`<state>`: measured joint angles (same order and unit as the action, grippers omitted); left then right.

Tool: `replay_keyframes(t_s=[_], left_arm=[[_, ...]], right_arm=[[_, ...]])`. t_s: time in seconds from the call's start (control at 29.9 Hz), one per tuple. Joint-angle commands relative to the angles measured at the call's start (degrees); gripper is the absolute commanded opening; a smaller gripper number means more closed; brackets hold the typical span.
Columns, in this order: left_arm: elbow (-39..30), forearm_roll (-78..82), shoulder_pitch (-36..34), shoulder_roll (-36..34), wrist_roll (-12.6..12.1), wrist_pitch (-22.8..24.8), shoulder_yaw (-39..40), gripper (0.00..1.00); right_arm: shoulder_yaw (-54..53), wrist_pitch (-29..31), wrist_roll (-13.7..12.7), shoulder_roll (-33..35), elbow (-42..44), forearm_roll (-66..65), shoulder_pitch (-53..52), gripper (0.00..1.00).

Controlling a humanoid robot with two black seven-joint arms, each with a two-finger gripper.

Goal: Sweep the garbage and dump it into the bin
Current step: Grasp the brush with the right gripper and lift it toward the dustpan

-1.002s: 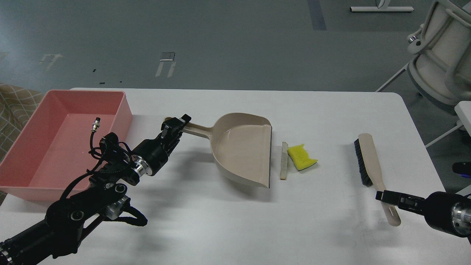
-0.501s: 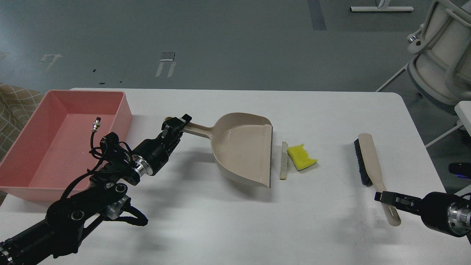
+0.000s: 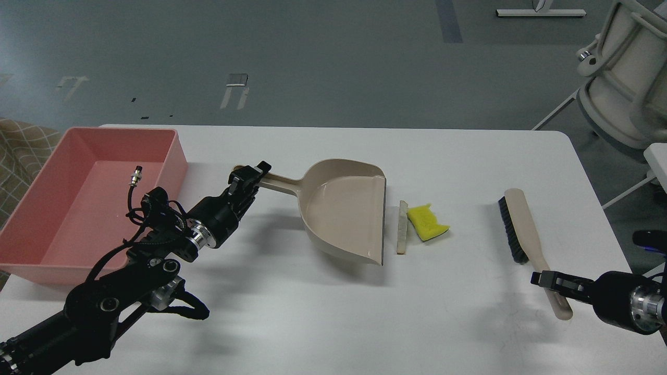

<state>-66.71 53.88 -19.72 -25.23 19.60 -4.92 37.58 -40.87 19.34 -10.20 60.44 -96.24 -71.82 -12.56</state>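
Observation:
The yellow sponge [image 3: 427, 221] and the thin white slice [image 3: 402, 227] lie side by side on the white table, just right of the beige dustpan's [image 3: 344, 208] open lip. My left gripper [image 3: 251, 176] is shut on the end of the dustpan's handle, and the pan is held just above the table. The pink bin [image 3: 176, 156] stands at the far left and looks empty. My right gripper [image 3: 545, 279] is shut on the handle of the beige brush [image 3: 521, 224], whose black bristles face left, well right of the sponge.
A white chair [image 3: 620, 78] stands off the table's far right corner. Patterned fabric [image 3: 21, 146] shows beyond the bin at the left. The table's right edge runs close to my right arm.
The brush has turned slightly in my right gripper: its bristle end has shifted a little left and its handle tip right. The dustpan and left gripper have barely moved.

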Motion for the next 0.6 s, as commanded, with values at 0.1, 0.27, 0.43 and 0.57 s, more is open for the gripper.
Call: replay_keyframes(t_s=[0.1,0.27,0.43,0.57], left_arm=[[0.01,0.00,0.12,0.00,0.09,-0.09,-0.05,0.00],[0.09,0.00,0.55,0.00,0.00,-0.09,-0.05,0.00],[0.09,0.00,0.82,0.00,0.00,-0.17,-0.05,0.00],[0.27,-0.09,1.00,0.09,0.00,-0.17,-0.05,0.00]], right_arm=[[-0.17,0.00,0.18,-0.15,-0.18,0.10,-0.01,0.00],[-1.14,0.17,0.44,-0.50,-0.70,0.19,-0.01,0.00],[-1.67,0.97,0.44,-1.46,-0.79,0.28,-0.10,0.00],[-1.49,2.10,0.18,-5.06,-1.06,0.28,-0.19,0.00]])
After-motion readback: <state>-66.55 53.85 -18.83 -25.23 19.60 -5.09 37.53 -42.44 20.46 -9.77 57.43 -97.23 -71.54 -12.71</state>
